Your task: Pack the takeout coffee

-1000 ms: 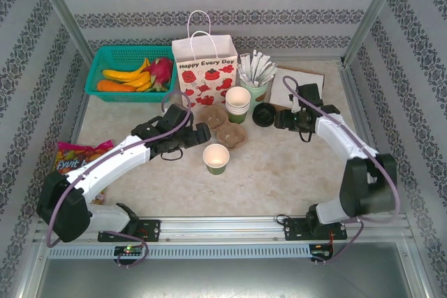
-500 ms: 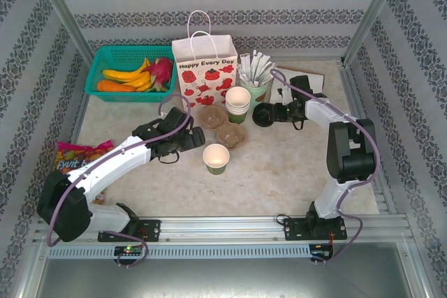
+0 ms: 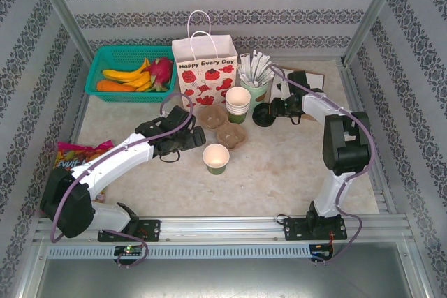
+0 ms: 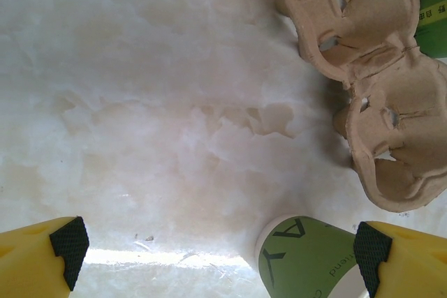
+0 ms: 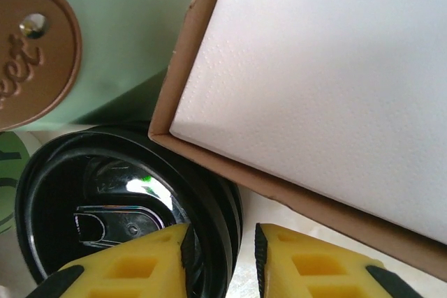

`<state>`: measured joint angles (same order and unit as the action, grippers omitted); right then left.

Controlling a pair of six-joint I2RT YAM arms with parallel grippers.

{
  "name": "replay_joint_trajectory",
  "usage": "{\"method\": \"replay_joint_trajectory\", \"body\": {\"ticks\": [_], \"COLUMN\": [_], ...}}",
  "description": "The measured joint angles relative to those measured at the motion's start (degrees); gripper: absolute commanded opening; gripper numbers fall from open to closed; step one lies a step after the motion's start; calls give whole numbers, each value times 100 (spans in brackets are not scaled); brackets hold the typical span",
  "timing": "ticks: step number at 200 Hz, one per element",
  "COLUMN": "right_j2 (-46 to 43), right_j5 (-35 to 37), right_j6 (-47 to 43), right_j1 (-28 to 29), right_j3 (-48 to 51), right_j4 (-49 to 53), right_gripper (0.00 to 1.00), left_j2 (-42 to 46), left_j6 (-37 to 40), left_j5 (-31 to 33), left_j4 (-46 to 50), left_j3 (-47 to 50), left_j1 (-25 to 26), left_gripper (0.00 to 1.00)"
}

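left gripper [image 4: 218, 243] low over the table, jaws wide apart, one fingertip just beside the lidless green coffee cup [image 3: 216, 158] standing mid-table. right gripper [image 5: 222, 259] has jaws closing over the black lid [image 5: 105, 207] rim.

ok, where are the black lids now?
Top view, right of centre: black lids sit between the cup stack and the right tool, just in front of the stick cup. Right wrist view: the tool straddles their rim.
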<state>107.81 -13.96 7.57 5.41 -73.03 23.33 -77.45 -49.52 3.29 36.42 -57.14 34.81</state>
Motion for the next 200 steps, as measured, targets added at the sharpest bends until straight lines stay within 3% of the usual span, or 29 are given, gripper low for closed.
{"method": "replay_joint_trajectory", "body": {"ticks": [66, 129, 200], "right_j2": [26, -37, -1272], "right_j5": [127, 448, 1016], "right_j6": [0, 2, -24], "right_j1": [114, 186, 197], "right_j3": [-33, -20, 616], "right_j4": [133, 144, 2], "right_gripper": [28, 13, 11], "left_j2": [-15, -15, 308], "left_j6": [9, 50, 466], "left_j5": [-2, -2, -212], "left_j4": [4, 4, -520], "left_j3": [0, 0, 162], "left_j1": [-4, -4, -4], "left_gripper": [100, 100, 100]}}
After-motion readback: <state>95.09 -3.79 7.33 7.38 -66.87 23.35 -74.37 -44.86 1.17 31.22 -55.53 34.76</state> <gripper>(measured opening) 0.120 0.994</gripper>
